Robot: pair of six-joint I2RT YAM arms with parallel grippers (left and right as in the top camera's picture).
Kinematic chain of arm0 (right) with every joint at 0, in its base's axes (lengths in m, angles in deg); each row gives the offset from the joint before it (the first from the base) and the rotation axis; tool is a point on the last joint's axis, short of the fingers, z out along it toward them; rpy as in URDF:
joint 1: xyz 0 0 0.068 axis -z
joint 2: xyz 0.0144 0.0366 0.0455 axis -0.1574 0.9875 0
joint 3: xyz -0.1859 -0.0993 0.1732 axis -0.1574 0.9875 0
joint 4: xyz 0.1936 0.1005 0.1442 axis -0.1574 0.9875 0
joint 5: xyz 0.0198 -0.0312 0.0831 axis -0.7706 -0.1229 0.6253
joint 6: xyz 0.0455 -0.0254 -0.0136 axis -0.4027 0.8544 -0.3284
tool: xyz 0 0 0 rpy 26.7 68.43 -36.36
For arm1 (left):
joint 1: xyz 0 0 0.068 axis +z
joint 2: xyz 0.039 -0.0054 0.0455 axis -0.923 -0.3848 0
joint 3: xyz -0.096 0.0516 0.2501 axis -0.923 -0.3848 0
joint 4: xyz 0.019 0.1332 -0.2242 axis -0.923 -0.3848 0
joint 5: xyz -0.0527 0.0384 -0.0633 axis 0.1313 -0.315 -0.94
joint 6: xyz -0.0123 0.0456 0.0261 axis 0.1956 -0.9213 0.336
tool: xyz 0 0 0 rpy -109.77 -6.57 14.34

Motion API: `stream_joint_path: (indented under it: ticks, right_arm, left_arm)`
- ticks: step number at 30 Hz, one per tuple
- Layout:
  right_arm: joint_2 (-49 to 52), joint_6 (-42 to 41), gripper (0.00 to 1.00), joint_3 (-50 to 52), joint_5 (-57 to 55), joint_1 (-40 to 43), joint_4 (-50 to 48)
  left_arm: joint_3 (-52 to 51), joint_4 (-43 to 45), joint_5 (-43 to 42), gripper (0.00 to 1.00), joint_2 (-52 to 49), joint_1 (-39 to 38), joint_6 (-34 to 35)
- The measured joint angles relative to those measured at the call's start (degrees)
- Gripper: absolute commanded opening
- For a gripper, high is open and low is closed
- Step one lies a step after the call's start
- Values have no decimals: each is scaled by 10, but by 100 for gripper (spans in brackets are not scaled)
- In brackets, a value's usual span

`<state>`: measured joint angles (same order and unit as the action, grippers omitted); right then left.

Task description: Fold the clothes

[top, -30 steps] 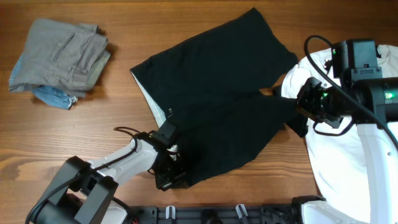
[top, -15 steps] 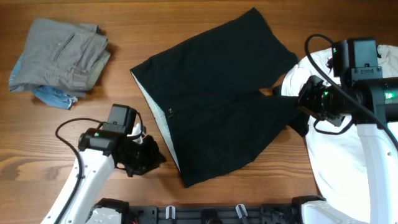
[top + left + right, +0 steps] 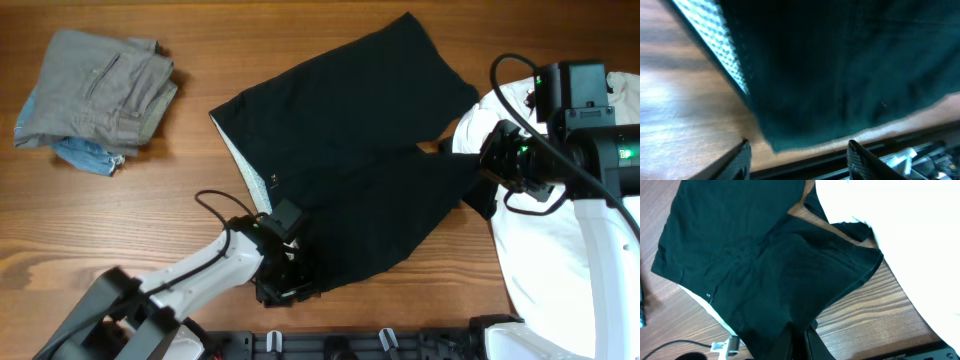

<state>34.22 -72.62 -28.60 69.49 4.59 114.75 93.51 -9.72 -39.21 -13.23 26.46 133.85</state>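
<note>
Left gripper (image 3: 799,146): jaws wide apart, nothing held. Its two fingers (image 3: 742,159) stand either side of the lower waistband corner of the shorts (image 3: 840,65), with the fabric edge just above the tips. The view is blurred, so I cannot tell whether they touch the cloth. Right gripper (image 3: 800,339): jaws narrow, pinched on a fold at the end of the shorts' nearer leg, with the cloth running up and away from the tips. The shorts lie spread across the middle of the wooden table (image 3: 150,215), waistband toward the left arm and both legs toward the right arm. Overhead only: the left gripper sits at the bottom-left corner of the shorts. The right gripper is at the hem of the nearer leg, just beside the white T-shirt (image 3: 545,250). The grey folded trousers (image 3: 95,85) with a blue piece (image 3: 85,155) lie at the far left, well apart from the shorts. Left wrist only: the pale grey waistband lining (image 3: 715,45) shows as a meshed strip along the edge. Right wrist only: the pinch itself is visible, and the T-shirt's edge lies against the leg hem.
</note>
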Motion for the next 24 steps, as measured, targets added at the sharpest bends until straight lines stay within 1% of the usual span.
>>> stream_joint_path:
  ticks: [4,6,7,8,12,13,15,16,17,19,21,22,23,24]
  right_arm:
    - [0,0,9,0,0,0,0]
    - [0,0,9,0,0,0,0]
    - [0,0,9,0,0,0,0]
    - [0,0,9,0,0,0,0]
    - [0,0,9,0,0,0,0]
    - [0,0,9,0,0,0,0]
    - [0,0,9,0,0,0,0]
    - [0,0,9,0,0,0,0]
    - [0,0,9,0,0,0,0]
    - [0,0,9,0,0,0,1]
    - [0,2,9,0,0,0,2]
    - [0,4,9,0,0,0,2]
    - [0,4,9,0,0,0,2]
    - [0,4,9,0,0,0,2]
  left_arm:
    - [7,22,-34,41,-33,0,14]
    - [8,26,-42,34,-41,3,16]
    - [8,28,-42,27,-41,3,18]
    - [8,30,-41,23,-42,3,19]
    - [7,35,-39,12,-47,3,23]
    - [7,34,-38,14,-48,3,24]
    - [7,35,-37,24,-48,3,24]
    - [7,35,-39,29,-48,3,26]
    - [7,35,-40,36,-48,3,25]
    - [9,29,-42,67,-46,5,24]
    - [9,20,-43,73,-37,18,26]
    - [9,18,-43,74,-33,23,27]
    - [9,16,-36,72,-22,49,35]
    - [9,17,-37,68,-21,58,42]
